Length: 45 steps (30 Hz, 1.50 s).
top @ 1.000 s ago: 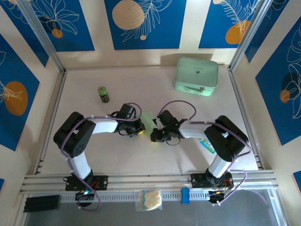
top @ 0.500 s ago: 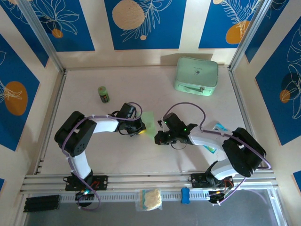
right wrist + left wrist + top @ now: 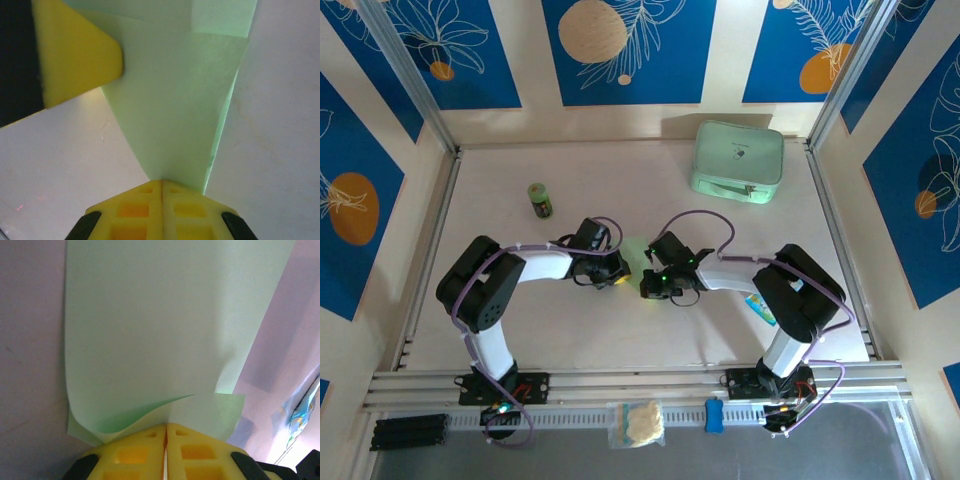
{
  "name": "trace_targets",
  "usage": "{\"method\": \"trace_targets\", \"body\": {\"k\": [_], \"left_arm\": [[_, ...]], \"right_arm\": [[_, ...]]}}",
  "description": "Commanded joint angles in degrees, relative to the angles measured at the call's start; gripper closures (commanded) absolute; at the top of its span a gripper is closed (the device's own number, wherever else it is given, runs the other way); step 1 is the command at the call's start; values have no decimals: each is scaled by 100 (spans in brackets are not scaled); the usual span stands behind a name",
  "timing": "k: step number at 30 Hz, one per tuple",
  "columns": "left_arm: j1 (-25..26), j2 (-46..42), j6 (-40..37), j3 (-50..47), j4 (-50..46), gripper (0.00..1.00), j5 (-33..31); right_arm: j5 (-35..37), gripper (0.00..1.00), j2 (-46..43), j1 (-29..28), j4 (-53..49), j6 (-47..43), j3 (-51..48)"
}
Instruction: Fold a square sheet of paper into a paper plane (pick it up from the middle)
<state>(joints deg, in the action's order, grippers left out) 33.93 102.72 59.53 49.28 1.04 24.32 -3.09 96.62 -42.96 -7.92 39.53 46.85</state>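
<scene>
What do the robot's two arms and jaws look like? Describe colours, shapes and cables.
Left arm and right arm match: white links, bulky black joint housings, purple cables looping alongside. The jaws are yellow blocks with square recesses, on black mounts.

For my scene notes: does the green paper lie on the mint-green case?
No, the green paper is at the middle of the table, well apart from the mint-green case.
</scene>
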Motion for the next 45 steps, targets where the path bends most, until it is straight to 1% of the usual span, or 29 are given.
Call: {"method": "trace_targets", "body": {"k": [1, 3, 6, 10, 15, 18, 21, 27, 32, 37, 45], "left_arm": [[7, -153, -227, -7, -349, 85, -166], [19, -350, -298, -44, -113, 83, -62], [91, -665, -435, -183, 92, 83, -80], [268, -832, -516, -447, 201, 88, -261], [440, -679, -479, -630, 546, 92, -144], [498, -507, -502, -522, 637, 92, 57], [523, -403, -534, -438, 682, 92, 108], [518, -203, -531, -384, 658, 91, 73], [514, -125, -522, -272, 238, 91, -289], [399, -22, -496, -216, -221, 91, -627], [-130, 88, -638, -324, -227, 91, -618]], "right_arm": [[161, 100, 202, 11, -339, 107, 81], [152, 100, 274, 14, -396, 157, 82], [151, 100, 372, 26, -533, 213, 122], [154, 100, 470, 57, -757, 285, 185], [111, 100, 491, 86, -859, 301, 186], [108, 100, 513, 93, -902, 309, 187], [74, 100, 508, 95, -865, 310, 168], [27, 100, 538, 104, -878, 301, 155], [59, 100, 575, 106, -968, 287, 155], [159, 100, 578, 112, -1104, 266, 108], [243, 100, 580, 156, -1310, 179, -50]]}}
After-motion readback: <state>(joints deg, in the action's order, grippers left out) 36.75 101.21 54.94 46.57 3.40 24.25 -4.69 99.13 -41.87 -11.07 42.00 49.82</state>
